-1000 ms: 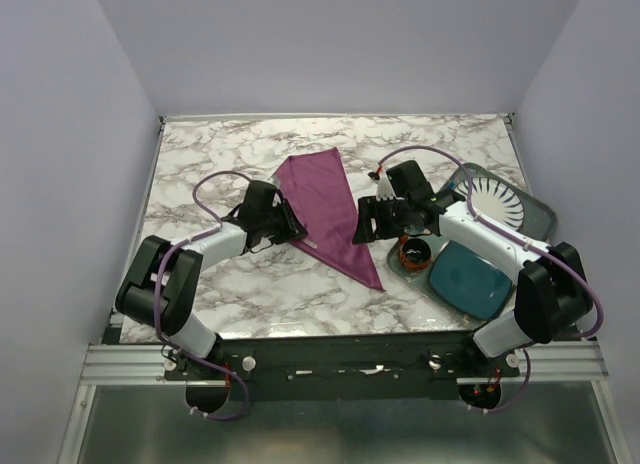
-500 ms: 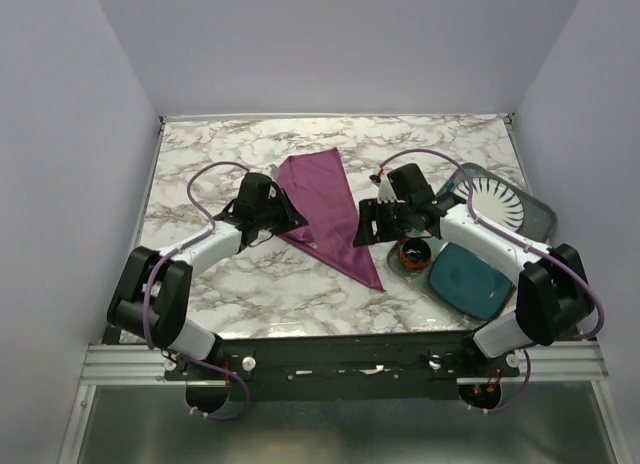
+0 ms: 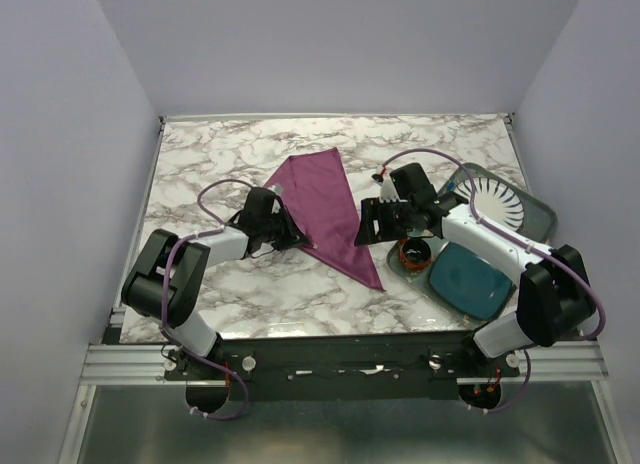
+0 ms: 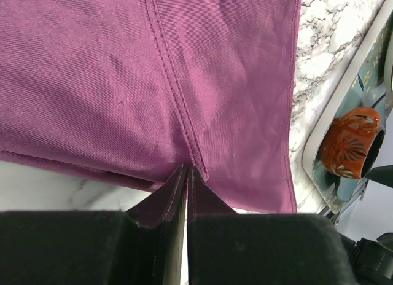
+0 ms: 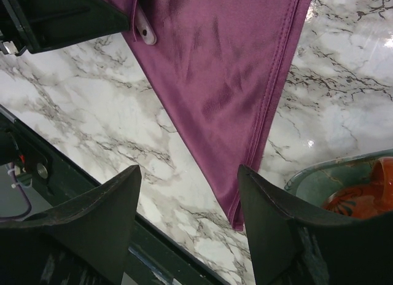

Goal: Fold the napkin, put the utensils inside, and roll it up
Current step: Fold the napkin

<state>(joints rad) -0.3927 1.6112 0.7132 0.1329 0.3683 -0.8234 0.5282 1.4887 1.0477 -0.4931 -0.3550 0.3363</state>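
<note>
While right hand hovers wide open, left hand pinches napkin edge.

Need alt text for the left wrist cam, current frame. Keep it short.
The left gripper's black fingers, nearly touching, pinch the near edge of a plum-purple napkin that fills most of the frame, a stitched hem running down to the fingertips. At right, a strip of marble table and an orange cup in a pale-rimmed tray.

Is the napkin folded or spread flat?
Folded: the napkin lies as a triangle, and its edges show doubled layers in the wrist views.
</note>
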